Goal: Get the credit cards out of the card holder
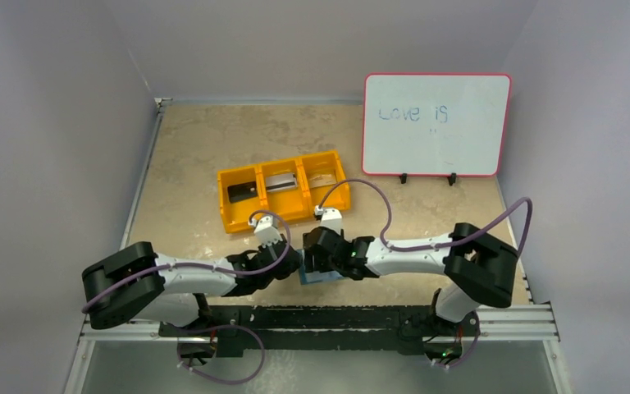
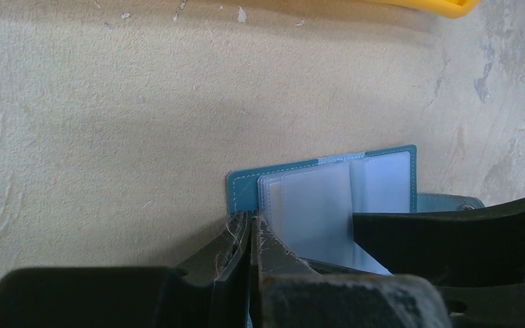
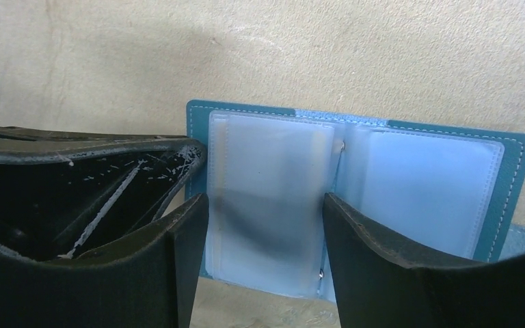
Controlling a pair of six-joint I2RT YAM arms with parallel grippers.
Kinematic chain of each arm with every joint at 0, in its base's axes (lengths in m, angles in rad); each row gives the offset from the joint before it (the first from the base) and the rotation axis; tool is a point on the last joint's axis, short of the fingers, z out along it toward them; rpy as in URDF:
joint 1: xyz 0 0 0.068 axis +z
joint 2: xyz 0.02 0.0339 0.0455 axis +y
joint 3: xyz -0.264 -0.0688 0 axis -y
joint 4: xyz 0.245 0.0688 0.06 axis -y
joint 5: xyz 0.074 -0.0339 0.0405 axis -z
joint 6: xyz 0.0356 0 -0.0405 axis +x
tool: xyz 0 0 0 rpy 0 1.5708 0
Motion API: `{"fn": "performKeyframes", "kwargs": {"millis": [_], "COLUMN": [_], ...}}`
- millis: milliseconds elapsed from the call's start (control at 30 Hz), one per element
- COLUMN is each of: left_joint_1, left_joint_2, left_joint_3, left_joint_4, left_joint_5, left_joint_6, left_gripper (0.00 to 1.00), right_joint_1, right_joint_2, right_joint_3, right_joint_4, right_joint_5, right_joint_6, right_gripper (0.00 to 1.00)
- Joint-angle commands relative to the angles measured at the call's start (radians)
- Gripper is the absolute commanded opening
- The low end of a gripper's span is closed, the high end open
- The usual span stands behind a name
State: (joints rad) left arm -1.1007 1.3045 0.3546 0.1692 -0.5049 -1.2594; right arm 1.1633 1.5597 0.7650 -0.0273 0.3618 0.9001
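Card holder mostly hidden overhead

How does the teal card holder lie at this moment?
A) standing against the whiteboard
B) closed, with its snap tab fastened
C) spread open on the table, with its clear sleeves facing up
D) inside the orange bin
C: in the right wrist view the card holder lies spread open on the table, and its clear sleeves are exposed on both halves.

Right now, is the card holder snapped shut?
No, the card holder lies spread open in the right wrist view, with its clear pocket pages facing up.
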Motion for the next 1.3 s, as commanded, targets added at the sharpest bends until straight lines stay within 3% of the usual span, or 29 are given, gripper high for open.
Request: {"fn": "performKeyframes", "kwargs": {"millis": [0,200,333,500,600,700,867,1000,1267], "left_joint_1": [-0.001,-0.001,-0.001,-0.001,-0.001,0.0,0.0,0.0,-0.001], "left_joint_2": [0.045,0.055,0.064,0.073,0.076,0.077,0.077,0.078,0.076], "left_joint_3": [-0.048,-0.05,-0.049,-0.049,-0.048,-0.046,-0.039,-0.035,-0.029], "left_joint_4": [-0.042,-0.041,-0.047,-0.052,-0.052,-0.048,-0.043,-0.041,-0.051], "left_joint_5": [0.022,0.018,0.016,0.012,0.012,0.014,0.019,0.019,0.02], "left_joint_6": [-0.019,-0.022,-0.021,-0.022,-0.022,-0.018,-0.014,-0.011,-0.008], "left_gripper": [0.0,0.0,0.0,0.0,0.0,0.0,0.0,0.0,0.0], "right_joint_1": [0.029,0.049,0.05,0.041,0.03,0.029,0.029,0.029,0.029], "right_joint_2": [0.085,0.112,0.101,0.011,-0.029,-0.091,-0.219,-0.224,-0.075], "right_joint_3": [0.052,0.086,0.103,0.062,0.043,0.017,-0.074,-0.15,-0.046], "right_joint_4": [-0.126,-0.157,-0.22,-0.184,-0.186,-0.167,0.004,0.203,0.141], "right_joint_5": [0.119,0.157,0.159,0.149,0.137,0.128,0.012,-0.086,-0.077], "right_joint_6": [0.015,0.055,0.118,0.125,0.135,0.132,0.113,0.116,0.103], "right_gripper": [0.61,0.37,0.33,0.35,0.5,0.54,0.33,0.17,0.07]}}
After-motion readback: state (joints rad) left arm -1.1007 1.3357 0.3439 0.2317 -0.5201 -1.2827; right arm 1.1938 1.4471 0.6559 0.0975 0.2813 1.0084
